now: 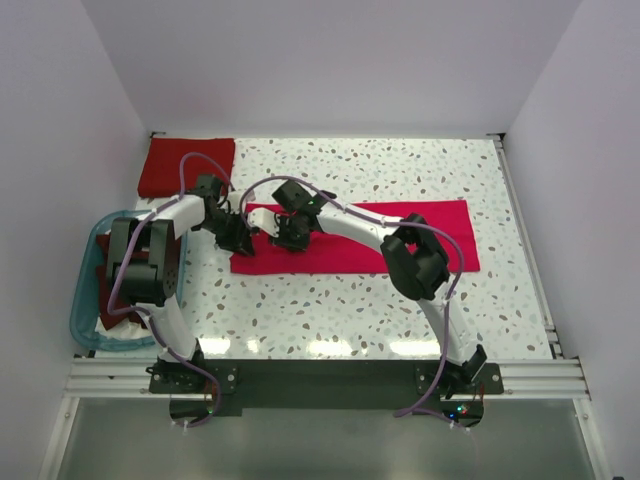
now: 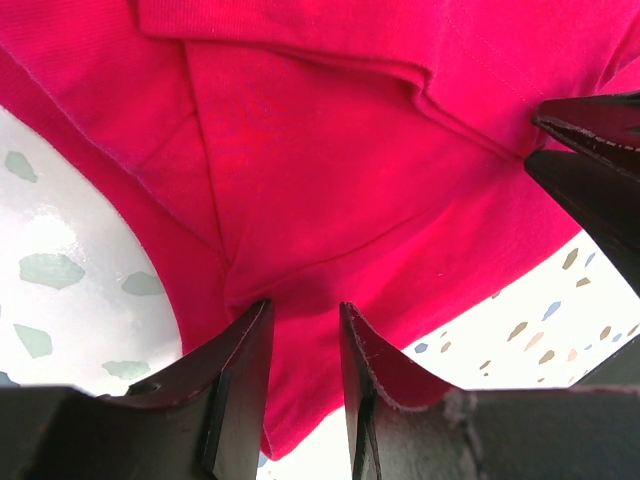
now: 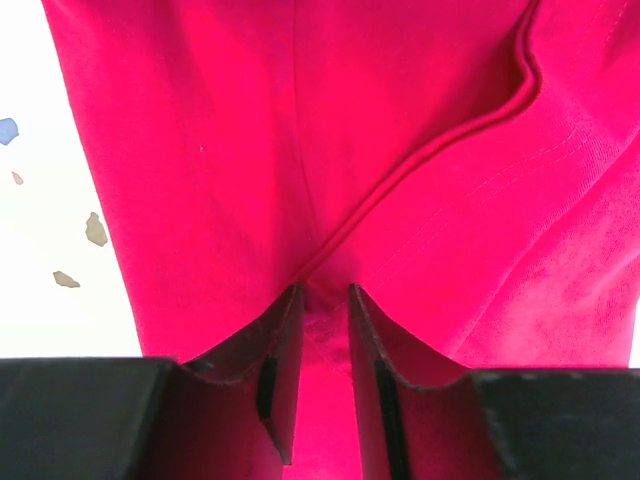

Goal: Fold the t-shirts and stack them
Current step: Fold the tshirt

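Observation:
A bright crimson t-shirt lies as a long folded strip across the middle of the table. Both grippers are at its left end. My left gripper is part open over the cloth near the left edge; in the left wrist view the crimson t-shirt lies unpinched beneath the open fingers of the left gripper. My right gripper, just to the right, is still closing on a ridge of the crimson t-shirt that runs into the right gripper. A darker red folded t-shirt lies at the back left.
A translucent blue tub stands at the left edge behind my left arm, with maroon cloth inside. The right gripper's dark fingers show at the right of the left wrist view. White walls surround the speckled table.

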